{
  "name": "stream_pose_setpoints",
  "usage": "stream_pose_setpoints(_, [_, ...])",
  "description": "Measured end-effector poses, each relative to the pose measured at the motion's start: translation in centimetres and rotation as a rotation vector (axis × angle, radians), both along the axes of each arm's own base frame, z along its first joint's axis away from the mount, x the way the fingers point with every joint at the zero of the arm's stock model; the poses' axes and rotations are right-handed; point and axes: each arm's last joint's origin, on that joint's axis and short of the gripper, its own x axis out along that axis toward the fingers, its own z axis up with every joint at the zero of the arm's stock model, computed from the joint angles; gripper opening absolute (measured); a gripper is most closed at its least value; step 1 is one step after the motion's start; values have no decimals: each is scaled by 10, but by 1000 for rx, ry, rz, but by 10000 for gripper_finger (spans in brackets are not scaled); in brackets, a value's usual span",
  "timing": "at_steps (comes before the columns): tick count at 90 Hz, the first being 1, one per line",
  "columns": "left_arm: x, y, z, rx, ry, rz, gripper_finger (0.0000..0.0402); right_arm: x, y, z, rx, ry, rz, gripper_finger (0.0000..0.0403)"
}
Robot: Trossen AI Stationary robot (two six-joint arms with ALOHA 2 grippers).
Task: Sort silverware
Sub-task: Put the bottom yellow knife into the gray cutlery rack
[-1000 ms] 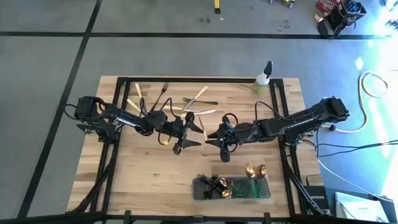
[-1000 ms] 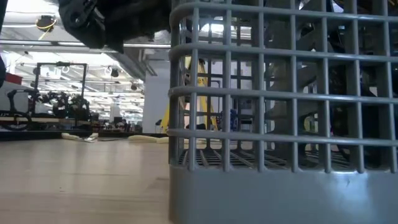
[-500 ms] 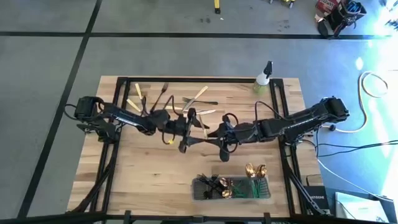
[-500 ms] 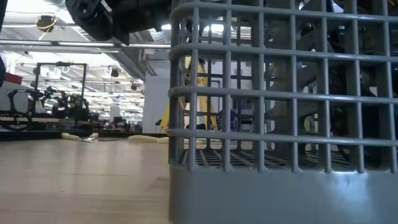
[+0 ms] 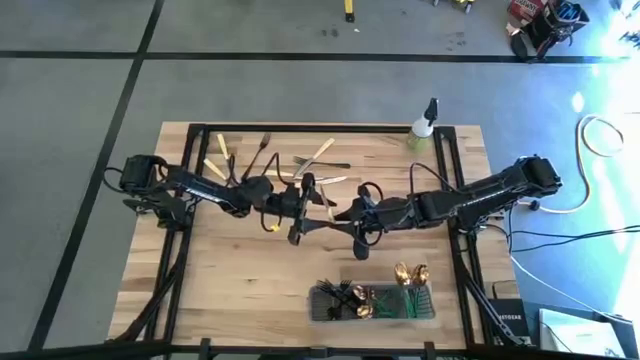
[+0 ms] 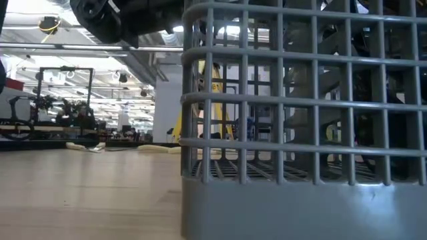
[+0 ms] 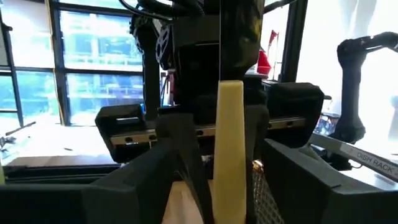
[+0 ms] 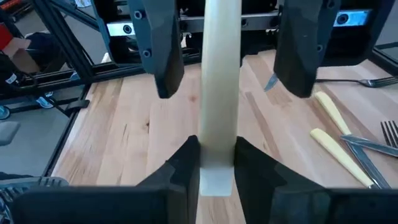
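While our right gripper is clamped on the end of a cream handle, our left gripper stands facing it with its fingers spread on either side of the same piece, so we judge this a hand-over in mid-air above the middle of the table. The two grippers meet there nose to nose in the high view; which end of the piece is the blade or tines we cannot tell.

Further out, the sorting looks partly done. The grey caddy near the table's front edge already holds dark pieces in one part and gold spoons in another. Left to do: a loose scatter of silverware at the far side, cream-handled and dark pieces lying crossed. A spray bottle stands at the far corner.
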Motion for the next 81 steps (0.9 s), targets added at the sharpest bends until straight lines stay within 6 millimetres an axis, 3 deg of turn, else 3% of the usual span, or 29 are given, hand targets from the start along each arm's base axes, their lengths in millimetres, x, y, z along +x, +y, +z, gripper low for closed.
stream_pose_setpoints(21, [0, 0, 0, -2, 0, -1, 114, 0, 0, 0, -1, -1, -2, 64])
stream_pose_setpoints(42, [0, 0, 0, -2, 0, -4, 54, 0, 0, 0, -8, 2, -10, 64])
stream_pose_setpoints(65, [0, 0, -1, 1, 3, -17, 36, 0, -1, -1, -27, 13, -9, 67])
stream_pose_setpoints(81, [0, 0, 0, 2, -1, -17, 36, -1, -1, -2, -67, 20, -1, 101])
